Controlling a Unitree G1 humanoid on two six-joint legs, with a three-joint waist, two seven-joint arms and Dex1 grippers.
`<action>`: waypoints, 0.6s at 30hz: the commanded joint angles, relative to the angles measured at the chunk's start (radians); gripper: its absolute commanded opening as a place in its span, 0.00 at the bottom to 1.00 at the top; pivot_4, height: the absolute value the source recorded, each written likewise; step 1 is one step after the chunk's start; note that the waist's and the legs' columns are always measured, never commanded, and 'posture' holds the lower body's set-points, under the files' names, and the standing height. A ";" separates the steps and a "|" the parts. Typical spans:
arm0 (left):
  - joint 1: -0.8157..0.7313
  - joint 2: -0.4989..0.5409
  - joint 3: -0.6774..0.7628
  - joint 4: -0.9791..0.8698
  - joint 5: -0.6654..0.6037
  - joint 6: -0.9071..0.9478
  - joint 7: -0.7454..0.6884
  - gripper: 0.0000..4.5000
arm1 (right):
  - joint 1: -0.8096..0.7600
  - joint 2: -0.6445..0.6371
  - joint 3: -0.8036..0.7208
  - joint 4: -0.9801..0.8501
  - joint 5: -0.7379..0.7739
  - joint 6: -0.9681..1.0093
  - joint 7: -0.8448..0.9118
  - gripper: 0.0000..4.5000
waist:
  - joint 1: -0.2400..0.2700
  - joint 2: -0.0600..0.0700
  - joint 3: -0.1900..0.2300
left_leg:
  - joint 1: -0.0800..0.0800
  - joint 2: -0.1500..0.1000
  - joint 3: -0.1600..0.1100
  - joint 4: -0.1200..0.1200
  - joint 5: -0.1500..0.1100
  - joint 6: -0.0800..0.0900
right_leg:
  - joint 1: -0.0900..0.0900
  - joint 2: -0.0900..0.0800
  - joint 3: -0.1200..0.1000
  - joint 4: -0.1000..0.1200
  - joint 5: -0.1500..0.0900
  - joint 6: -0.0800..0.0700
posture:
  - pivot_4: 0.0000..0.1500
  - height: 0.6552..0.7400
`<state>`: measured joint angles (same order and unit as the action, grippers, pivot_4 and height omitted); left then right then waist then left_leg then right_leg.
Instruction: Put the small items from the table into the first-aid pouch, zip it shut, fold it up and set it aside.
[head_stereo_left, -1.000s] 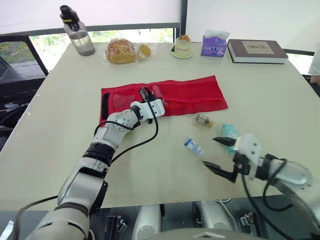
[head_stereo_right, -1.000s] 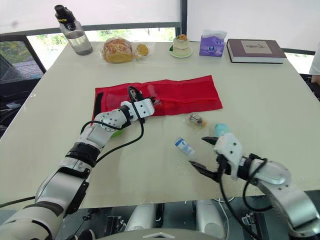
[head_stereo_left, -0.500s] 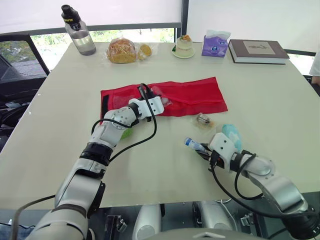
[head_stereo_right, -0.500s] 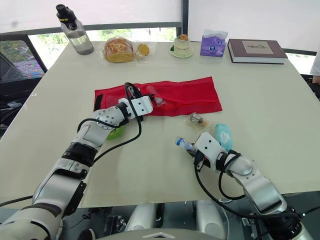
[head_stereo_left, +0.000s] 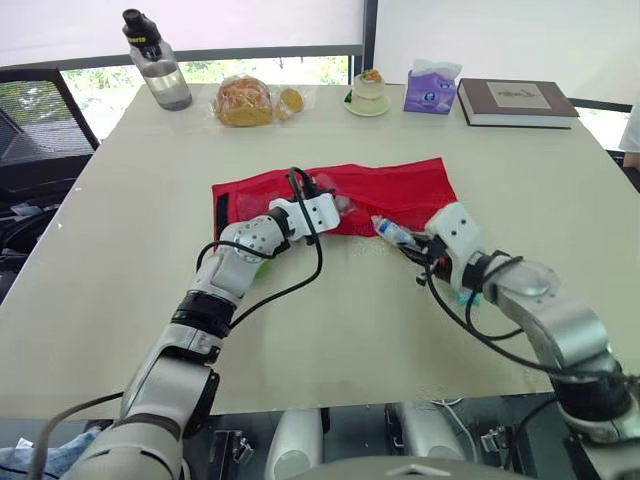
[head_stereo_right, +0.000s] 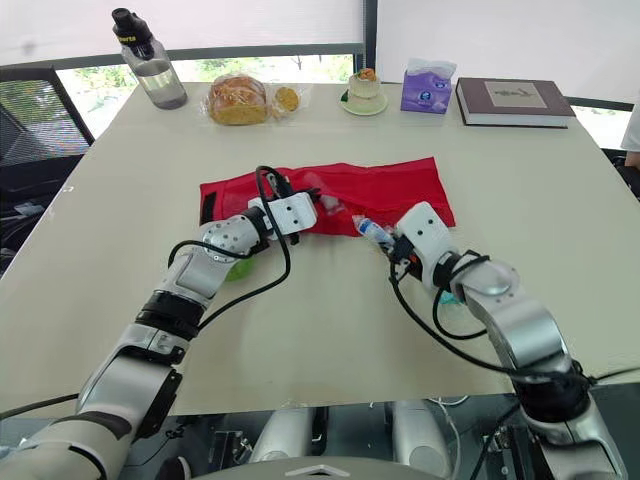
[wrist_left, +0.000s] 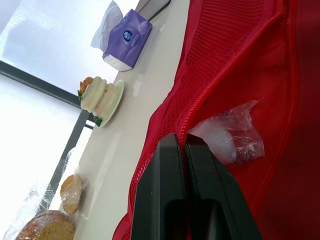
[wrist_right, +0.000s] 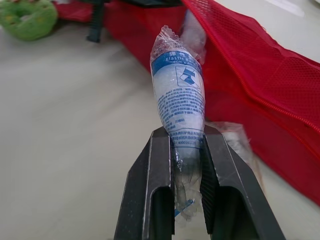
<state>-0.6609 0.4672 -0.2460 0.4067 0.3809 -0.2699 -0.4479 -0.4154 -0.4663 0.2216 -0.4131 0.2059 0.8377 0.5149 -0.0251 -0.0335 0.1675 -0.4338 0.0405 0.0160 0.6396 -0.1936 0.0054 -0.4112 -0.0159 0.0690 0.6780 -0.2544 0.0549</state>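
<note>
My right fingers are clamped on the wrapped bandage roll, holding its far end just over the near edge of the red pouch, which lies flat in the middle of the bench. My left fingers are pressed together, pinching the pouch's mesh lip. A clear packet rests on the red fabric just beside them.

The pouch lies mid-frame on the table, a bandage roll at its lower edge; across the top run bottle, bread, cake, tissues, book.
</note>
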 joint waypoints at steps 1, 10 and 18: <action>-0.009 -0.029 0.002 -0.084 -0.006 0.019 0.017 0.00 | -0.127 0.064 0.038 0.145 -0.031 0.033 -0.030 0.03 | 0.000 0.000 0.000 | 0.000 0.000 0.000 0.000 0.000 0.000 | 0.000 0.000 0.000 0.000 0.000 0.000 | 1.00 1.00; 0.018 -0.058 -0.006 -0.137 0.001 0.056 0.018 0.00 | -0.202 0.156 0.003 0.289 -0.074 0.074 -0.125 0.03 | 0.008 0.000 0.000 | 0.000 0.000 0.000 0.000 0.000 0.000 | 0.000 0.000 0.000 0.000 0.000 0.000 | 1.00 1.00; 0.011 -0.073 -0.013 -0.124 0.007 0.053 0.023 0.00 | -0.211 0.239 -0.063 0.299 -0.092 0.080 -0.226 0.03 | 0.008 0.000 0.000 | 0.000 0.000 0.000 0.000 0.000 0.000 | 0.000 0.000 0.000 0.001 0.000 0.000 | 1.00 1.00</action>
<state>-0.6368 0.3994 -0.2583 0.3225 0.3907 -0.2035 -0.4393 -0.6124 -0.2287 0.1886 -0.0868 0.1239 0.9163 0.3146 -0.0174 -0.0332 0.1675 -0.4341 0.0405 0.0157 0.6398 -0.1935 0.0055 -0.4113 -0.0158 0.0687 0.6787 -0.2543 0.0548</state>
